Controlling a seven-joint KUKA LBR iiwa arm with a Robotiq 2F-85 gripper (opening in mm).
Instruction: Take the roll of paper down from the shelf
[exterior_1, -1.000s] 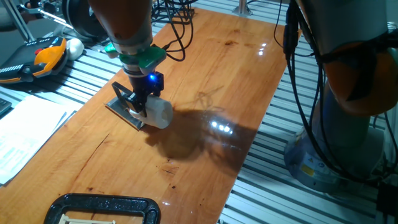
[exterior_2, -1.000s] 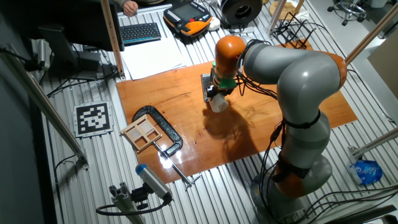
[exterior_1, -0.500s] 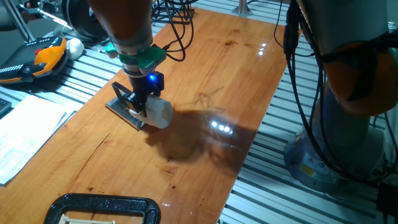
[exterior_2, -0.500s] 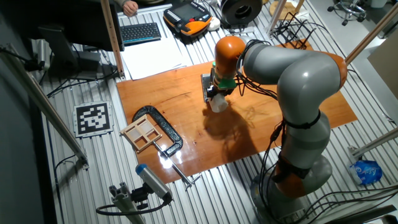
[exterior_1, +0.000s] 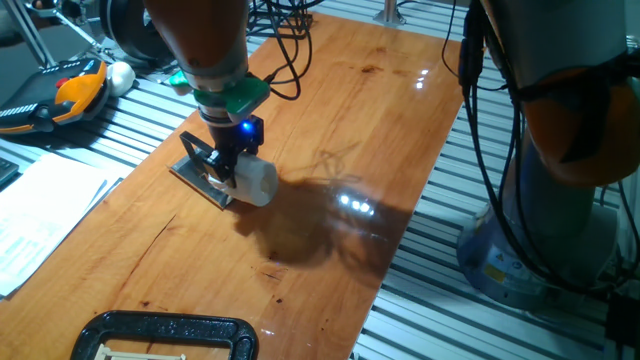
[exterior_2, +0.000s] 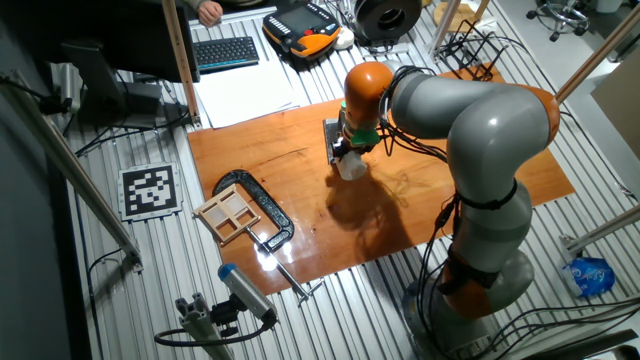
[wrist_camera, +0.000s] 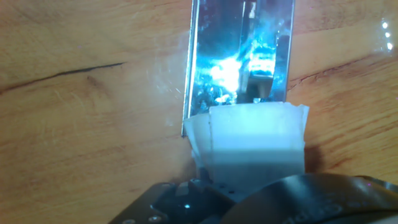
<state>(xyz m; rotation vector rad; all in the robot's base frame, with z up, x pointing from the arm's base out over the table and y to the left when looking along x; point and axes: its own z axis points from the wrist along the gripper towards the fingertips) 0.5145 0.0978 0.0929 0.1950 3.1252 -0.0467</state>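
In one fixed view the arm reaches down over the wooden counter (exterior_1: 330, 120), and the jaws (exterior_1: 228, 172) under the green ring and blue light sit on the roll (exterior_1: 254, 182), which lies on its side, white, with its round end toward the camera. The roll overhangs the near edge of the shelf (exterior_1: 195, 180), a grey plate flat on the counter with a dark bracket (exterior_1: 196, 150) standing at its far side. The roll appears pinched in the jaws, though the fingertips are mostly hidden behind it. A black clamp (exterior_1: 165, 335) lies at the counter's near end, papers (exterior_1: 45, 215) to the left, and an orange and black pendant (exterior_1: 70, 90) with a small white ball (exterior_1: 120, 73) beside it further back. In the other fixed view the grey and orange arm (exterior_2: 470, 130) bends over the middle of the counter (exterior_2: 260, 160), with the jaws (exterior_2: 347, 158) down on the roll (exterior_2: 351, 168) just beside the shelf (exterior_2: 331, 135); the clamp (exterior_2: 262, 208) with a wooden tray (exterior_2: 227, 217) lies toward the counter's front corner, well apart from them. In the hand view the roll (wrist_camera: 252, 140) fills the lower middle, its white paper bright under the light, held up close against the jaws, whose dark housing shows at the bottom; beyond it the shiny shelf (wrist_camera: 239, 56) runs up the frame on the counter (wrist_camera: 87, 112), the roll's far end overlapping the plate's near edge.
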